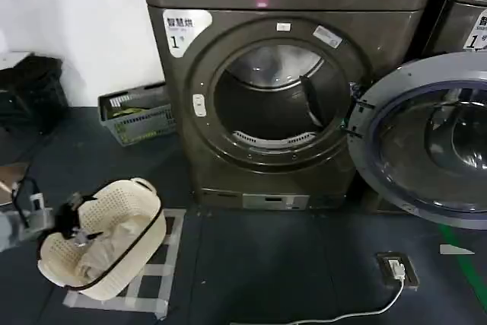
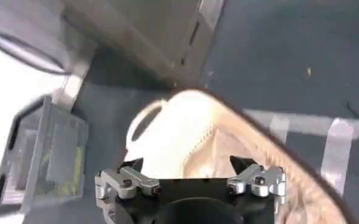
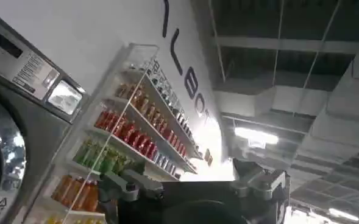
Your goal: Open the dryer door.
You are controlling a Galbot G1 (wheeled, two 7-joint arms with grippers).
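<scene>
**Door open, basket on the floor: risks from here**

Basket first: at the floor's left edge the left gripper [image 1: 72,222] is open at the rim of the cream laundry basket [image 1: 114,245], which rests over the pale tape square [image 1: 171,264]. In the left wrist view its fingers [image 2: 127,182] stand apart with the basket rim between them, so nothing is gripped; a quick swing could tip the cloth out or drop the basket. Behind it, by the wall, sits a grey crate [image 1: 141,116], near enough to snag on a wide sweep.

In the middle, the dryer's drum mouth [image 1: 278,97] is uncovered. The dryer door [image 1: 426,138] hangs swung fully out to the right, inner face forward, so the task looks done. A passing arm could knock it shut again.

The right gripper [image 3: 194,185] points up toward shelves [image 3: 136,140], jaws apart and empty. On the floor's lower right, a cable and plug box [image 1: 396,270] could catch.
</scene>
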